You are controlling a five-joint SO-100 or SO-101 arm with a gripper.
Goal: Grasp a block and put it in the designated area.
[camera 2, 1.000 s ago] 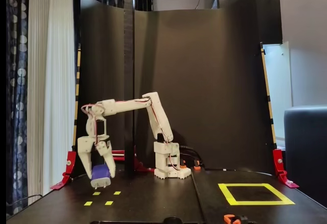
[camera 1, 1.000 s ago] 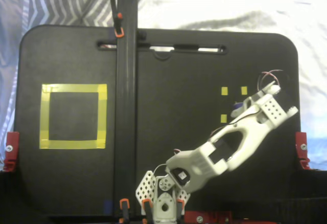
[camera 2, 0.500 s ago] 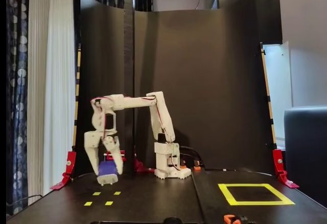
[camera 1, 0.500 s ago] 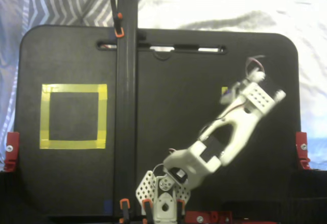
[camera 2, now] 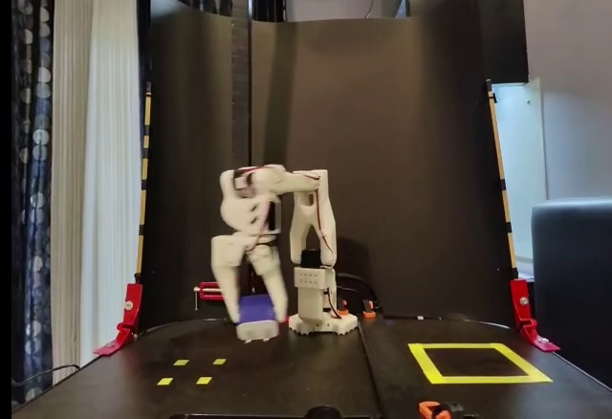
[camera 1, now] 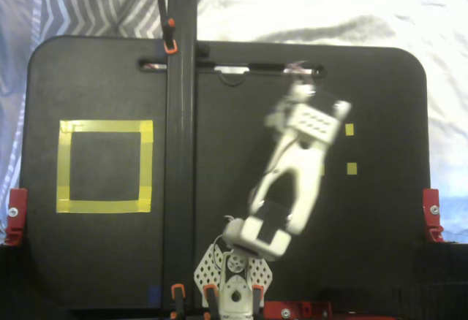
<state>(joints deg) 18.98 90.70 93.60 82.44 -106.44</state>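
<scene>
Swinging fast, the arm has left the small yellow marks (camera 2: pixel 191 370) and is now only a little way across the board toward the yellow square (camera 1: pixel 105 166); a second ago it hung over those marks, and now both fixed views show it motion-blurred. In the side-on fixed view the gripper (camera 2: pixel 252 316) points down with the block (camera 2: pixel 256 313) pinched between its fingertips, clear of the board (camera 2: pixel 316 371), though how much clearance is hard to say with the blur. In the top-down fixed view the block is mostly hidden under the gripper head (camera 1: pixel 314 119), so that one doesn't help with the hold. Jaws look closed on the block from both sides, but the blur stops me from telling how deep it sits. My worry is that it seems held right at the tips, hanging below the jaws, so at this speed it could twist or slide out before reaching the square. Another thing: in the top-down view a flat black strip lies clamped on the board between the jaws and the square. Side-on it seems to lie low on the board, so it may not be in the path, but I can't tell. Last risk is the release: let go while the arm's moving and the block can bounce or land on the tape, not inside it.
</scene>
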